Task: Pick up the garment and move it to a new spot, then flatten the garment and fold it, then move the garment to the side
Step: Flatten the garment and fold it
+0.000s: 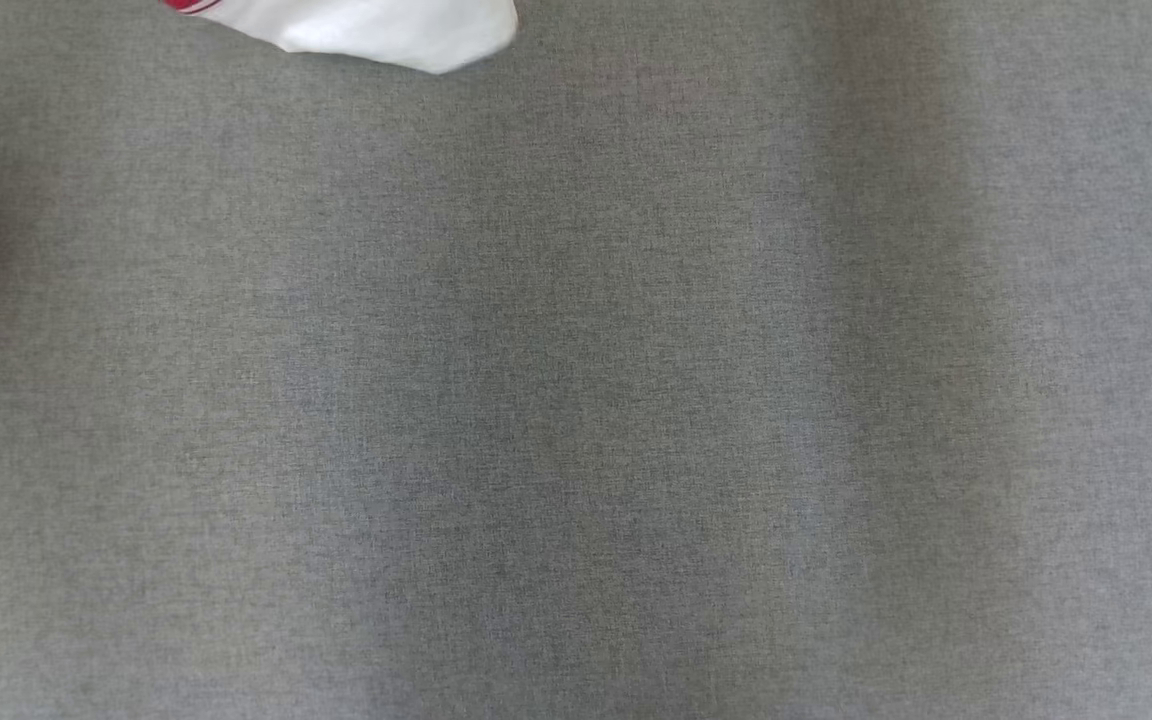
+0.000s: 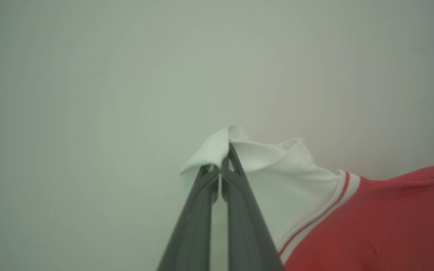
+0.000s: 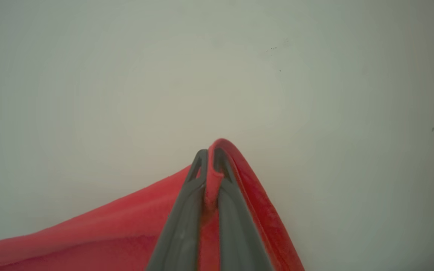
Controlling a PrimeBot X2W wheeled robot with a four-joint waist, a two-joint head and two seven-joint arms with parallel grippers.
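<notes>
Both arms have the garment (image 1: 386, 30) pinched. The left gripper (image 2: 220, 162) is clamped tight on a white corner near the striped trim. The right gripper (image 3: 210, 154) is squeezed onto a red fold, with cloth bunched between its fingers. In the head view a white bit pokes in top left and a red scrap sits at the left edge, with the grey surface (image 1: 576, 400) beside them. Behind each gripper there's a plain pale backdrop.

Grey woven surface (image 1: 576, 400) w/ soft darker bands; plain pale bg (image 2: 89, 75) in wrist views, even light.
</notes>
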